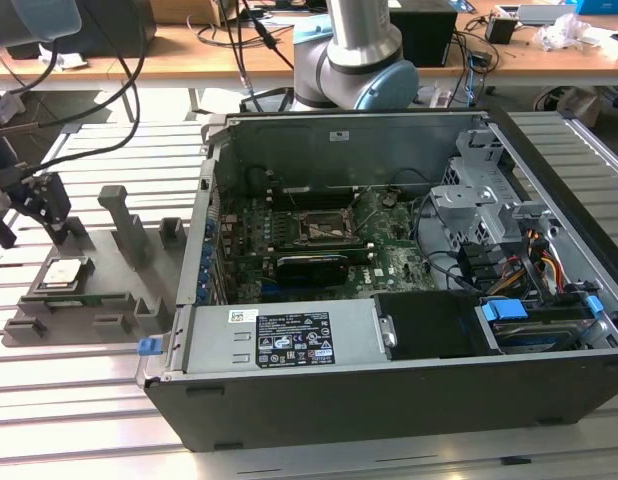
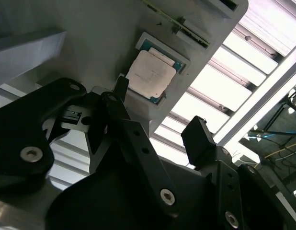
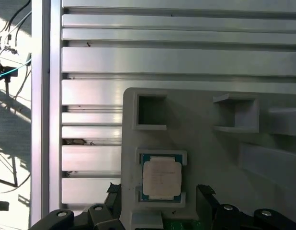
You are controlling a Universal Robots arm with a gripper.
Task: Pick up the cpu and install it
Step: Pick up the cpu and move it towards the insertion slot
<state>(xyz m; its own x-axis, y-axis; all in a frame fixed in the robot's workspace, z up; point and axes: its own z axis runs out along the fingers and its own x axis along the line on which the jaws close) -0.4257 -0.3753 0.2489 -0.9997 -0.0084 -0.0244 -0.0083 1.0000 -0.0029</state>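
Underneath, table: slatted metal table (image 1: 79,400), spread below the fingers (image 2: 121,93) and all else.
Case: open computer case (image 1: 389,400), well apart from the fingers, toward the exterior view's right; lid off, motherboard (image 1: 389,265) exposed.
Tray: grey plastic tray (image 1: 119,300), directly beneath the fingers; moulded with several pockets and upright posts.
Socket: black socket frame (image 1: 324,228) on the motherboard, far from the fingers; seemingly without a chip in it.
Gripper: gripper (image 1: 29,212) poised above the tray, spread wide, gripping nothing and touching nothing.
Cpu: cpu (image 3: 161,178) flat in its shallow pocket of the tray, metal top up, just ahead of the fingertips and roughly centred on the gap between them in the first wrist view, but nearer the left finger in the second; not yet picked up.
Step in hand: by the look of it, lining up over the chip for the pick.
Doing it well: probably a matter of holding the chip centred between the fingers, coming down square to its edges, and closing on two opposite sides only, clear of the pocket's raised lips.
Risk: likely a tilted or off-centre grip, with the thin chip wedged against the pocket wall or lifted crooked; level hold worth keeping for a clean fit in the socket.
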